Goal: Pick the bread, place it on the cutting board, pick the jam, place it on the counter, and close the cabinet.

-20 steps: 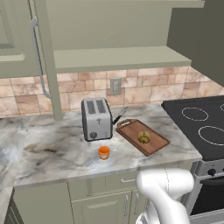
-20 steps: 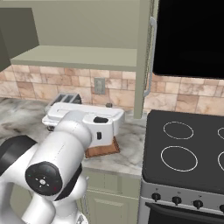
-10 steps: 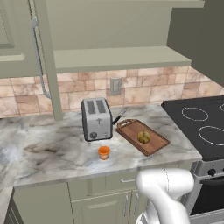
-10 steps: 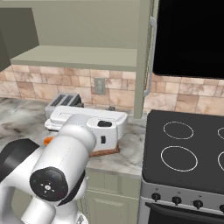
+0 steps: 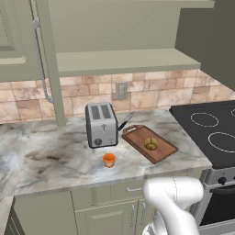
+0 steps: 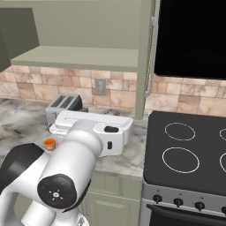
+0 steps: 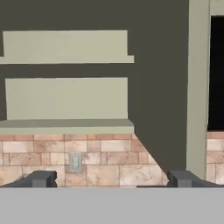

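Gripper fingers stand wide apart and hold nothing; their two small dark tips rise at the bottom of the hand view, aimed level at the tiled backsplash and up into the open olive-green upper wall cabinet, whose pale shelves are bare. Both carrying jobs look finished: the small round yellowish bun sits near the middle of the reddish-brown wooden cutting board, which lies toward the right end of the grey-and-white marbled stone worktop, beside the black cooktop, and the small orange jam jar stands on the worktop near its front edge, just in front of the silver two-slot toaster. Closing the cabinet is what remains. In the hand view, the swung-out right door shows edge-on as a tall vertical strip above and to the right of the fingertips, its long axis upright; in the right base view its long silver bar handle runs down that same door. The left door hangs open too, at the far side. The right door looks the nearer one, so the hand probably needs to rise and shift right to get behind its outer face and push it across the opening.
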You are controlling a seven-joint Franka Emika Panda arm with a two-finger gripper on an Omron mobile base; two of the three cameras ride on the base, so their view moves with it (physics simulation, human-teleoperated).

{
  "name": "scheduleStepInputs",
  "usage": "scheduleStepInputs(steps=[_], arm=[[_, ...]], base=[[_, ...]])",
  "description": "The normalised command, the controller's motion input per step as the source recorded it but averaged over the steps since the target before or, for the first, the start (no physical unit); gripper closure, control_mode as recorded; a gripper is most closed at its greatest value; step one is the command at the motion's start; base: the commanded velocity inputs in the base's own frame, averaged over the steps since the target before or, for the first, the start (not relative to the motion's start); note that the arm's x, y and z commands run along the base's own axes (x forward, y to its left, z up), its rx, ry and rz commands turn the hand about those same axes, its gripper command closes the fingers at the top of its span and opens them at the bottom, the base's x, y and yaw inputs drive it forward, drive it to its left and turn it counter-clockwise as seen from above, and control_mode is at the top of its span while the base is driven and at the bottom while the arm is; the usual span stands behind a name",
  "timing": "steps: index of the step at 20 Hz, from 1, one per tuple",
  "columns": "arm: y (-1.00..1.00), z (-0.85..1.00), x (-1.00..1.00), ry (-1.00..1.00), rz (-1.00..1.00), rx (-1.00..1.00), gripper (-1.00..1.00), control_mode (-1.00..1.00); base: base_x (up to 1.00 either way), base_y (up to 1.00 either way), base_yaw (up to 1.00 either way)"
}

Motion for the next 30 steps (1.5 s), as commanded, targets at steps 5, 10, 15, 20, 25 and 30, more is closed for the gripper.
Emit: scheduleStepInputs(steps=[5, 10, 15, 20, 25, 30], arm=[[-0.16, -0.08, 0.00, -0.05, 0.00, 0.00, -1.00, -1.00], [-0.15, -0.05, 0.00, -0.05, 0.00, 0.00, -1.00, -1.00], [-0.14, -0.02, 0.00, -0.05, 0.00, 0.00, -1.00, -1.00], [-0.13, -0.01, 0.00, -0.04, 0.00, 0.00, -1.00, -1.00], [-0.15, -0.02, 0.03, -0.01, 0.00, 0.00, -1.00, -1.00], [-0.18, -0.04, 0.07, 0.00, 0.00, 0.00, -1.00, -1.00]], base=[[0.00, 0.00, 0.00], [0.00, 0.00, 0.00], [0.00, 0.00, 0.00], [0.00, 0.00, 0.00], [0.00, 0.00, 0.00], [0.00, 0.00, 0.00]])
